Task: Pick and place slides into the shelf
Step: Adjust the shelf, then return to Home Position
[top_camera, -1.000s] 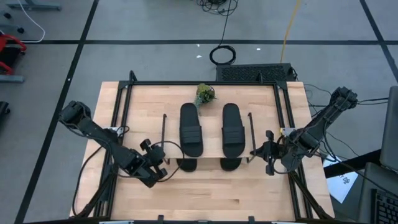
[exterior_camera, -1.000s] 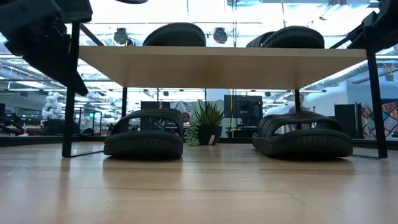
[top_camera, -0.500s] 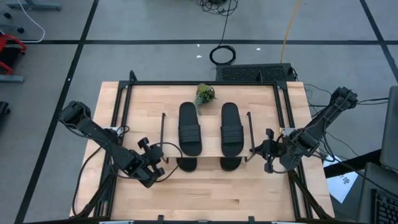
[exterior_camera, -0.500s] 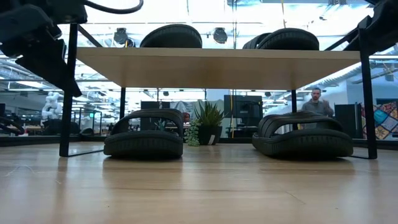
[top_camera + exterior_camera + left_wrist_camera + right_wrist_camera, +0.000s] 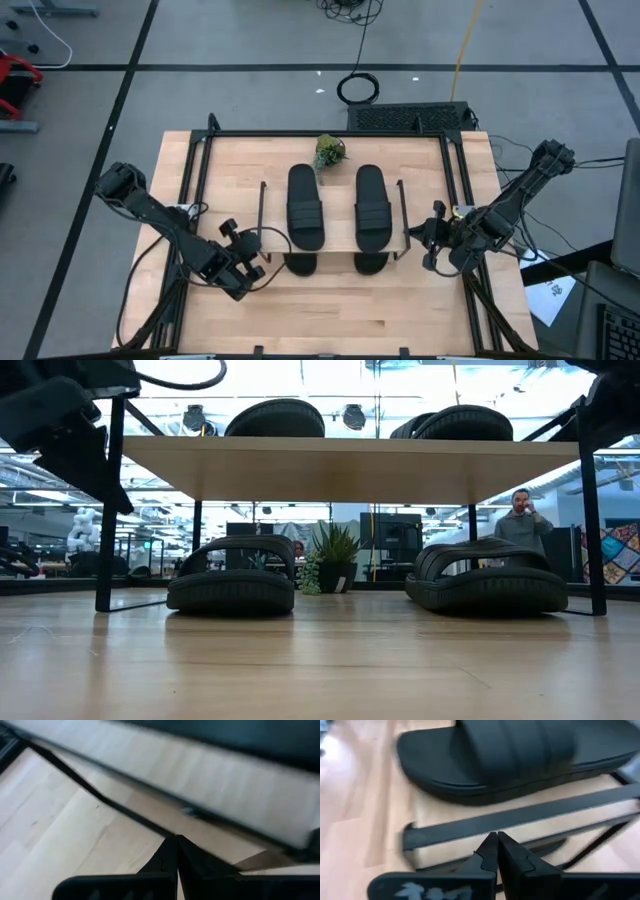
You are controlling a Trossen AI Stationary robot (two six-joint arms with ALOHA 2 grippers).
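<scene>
The shelf [image 5: 338, 215] stands mid-table on thin black legs [image 5: 108, 510]. Two black slides [image 5: 305, 207] [image 5: 371, 205] lie side by side on its top board. Two more slides [image 5: 231, 582] [image 5: 487, 580] rest underneath, their ends showing at the shelf's near edge [image 5: 300, 264]. My left gripper [image 5: 250, 263] [image 5: 176, 840] is shut and hovers over bare table off the shelf's near left corner. My right gripper [image 5: 415, 238] [image 5: 493, 836] is shut and points at the shelf's right end, just below the right top slide [image 5: 520, 755]. My right gripper's shut fingertips [image 5: 490, 845] line up with the right end of the shelf's frame [image 5: 470, 827], coming level from the table's right. I cannot tell whether they touch it.
A small potted plant [image 5: 330, 151] stands at the table's far edge behind the shelf. Black frame rails [image 5: 190, 200] run along the table's sides. Bare tabletop [image 5: 340, 310] lies in front of the shelf. A person [image 5: 522, 520] stands in the room beyond.
The shelf with its slides has slid slightly toward the table's left. My left gripper has drawn back a little toward the left edge. My right gripper has tipped somewhat beside the shelf's right end. Both have stayed shut.
</scene>
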